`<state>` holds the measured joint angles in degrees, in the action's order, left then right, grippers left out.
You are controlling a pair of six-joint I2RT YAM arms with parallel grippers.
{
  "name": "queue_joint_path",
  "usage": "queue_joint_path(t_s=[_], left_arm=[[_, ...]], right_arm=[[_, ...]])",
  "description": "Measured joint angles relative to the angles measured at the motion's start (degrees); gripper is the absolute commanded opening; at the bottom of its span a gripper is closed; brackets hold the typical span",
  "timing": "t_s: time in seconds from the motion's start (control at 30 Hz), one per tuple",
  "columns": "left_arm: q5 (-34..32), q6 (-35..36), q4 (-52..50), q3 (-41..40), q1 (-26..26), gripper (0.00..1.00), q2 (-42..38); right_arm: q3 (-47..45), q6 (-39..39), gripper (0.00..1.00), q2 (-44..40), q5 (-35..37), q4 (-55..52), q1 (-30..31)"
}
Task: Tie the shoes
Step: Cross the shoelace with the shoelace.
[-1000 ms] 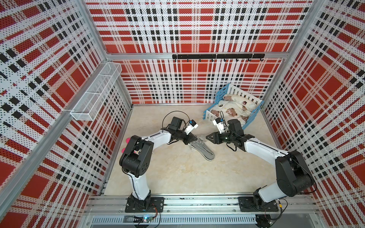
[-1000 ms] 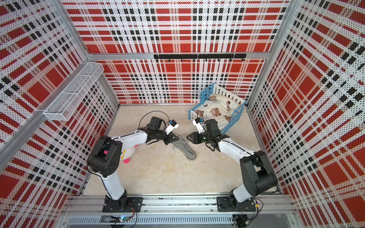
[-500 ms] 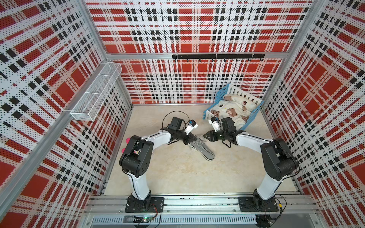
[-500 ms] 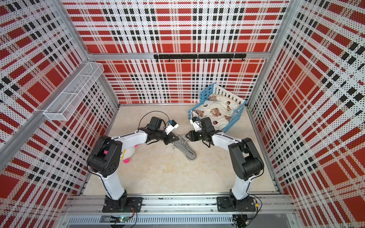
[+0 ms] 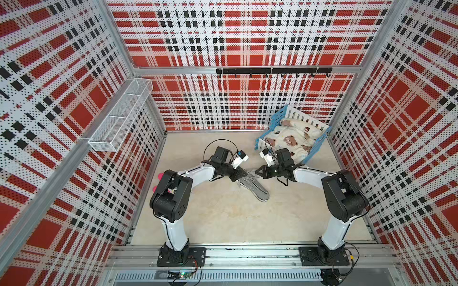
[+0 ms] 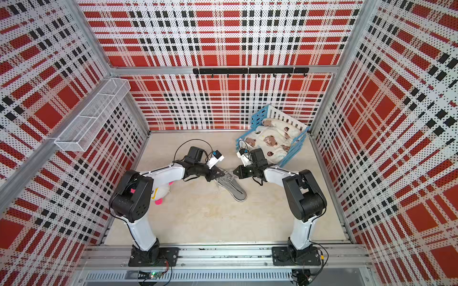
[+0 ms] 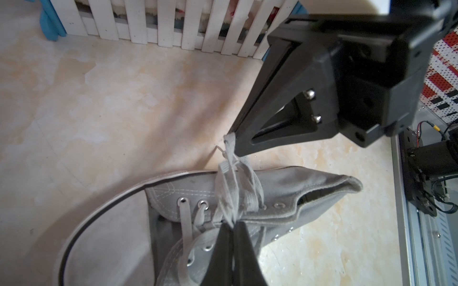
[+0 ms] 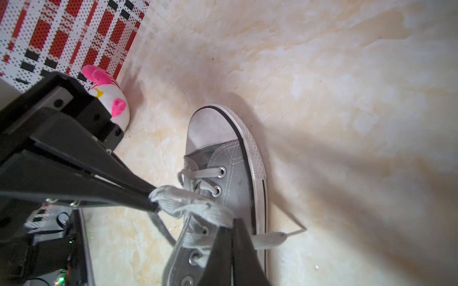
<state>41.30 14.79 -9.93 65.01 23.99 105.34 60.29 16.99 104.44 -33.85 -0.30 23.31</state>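
Left gripper (image 7: 233,226), right gripper (image 8: 231,229) each clamped on pale grey-white laces (image 7: 230,184) above grey canvas white-toed sneaker (image 8: 235,173).

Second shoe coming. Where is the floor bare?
Bare: the floor between sneaker and front rail, and the strip along the back wall. Crowded: mid-floor, where left tool and right tool pinch the laces; crib corner; beside the plush toy.

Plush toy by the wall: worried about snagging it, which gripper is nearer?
Left. The left gripper, shut on the laces, sits on the plush toy's side of the shoe; the right gripper pinches the laces from the far side.
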Motion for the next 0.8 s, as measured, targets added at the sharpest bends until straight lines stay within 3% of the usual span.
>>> queue_joint_path(t_s=[0.3, 0.67, 0.8], left_arm=[[-0.5, 0.0, 0.0, 0.0, -0.1, 0.00, 0.0], [-0.7, -0.7, 1.0, 0.0, 0.0, 0.00, 0.1], [0.3, -0.7, 1.5, 0.0, 0.2, 0.00, 0.1]], right_arm=[[0.0, -1.4, 0.00, -3.6, 3.1, -3.9, 0.2], [-2.7, 4.7, 0.00, -10.9, -13.0, -3.4, -1.2], [-4.9, 6.7, 0.00, -12.0, -15.5, -3.3, -3.6]])
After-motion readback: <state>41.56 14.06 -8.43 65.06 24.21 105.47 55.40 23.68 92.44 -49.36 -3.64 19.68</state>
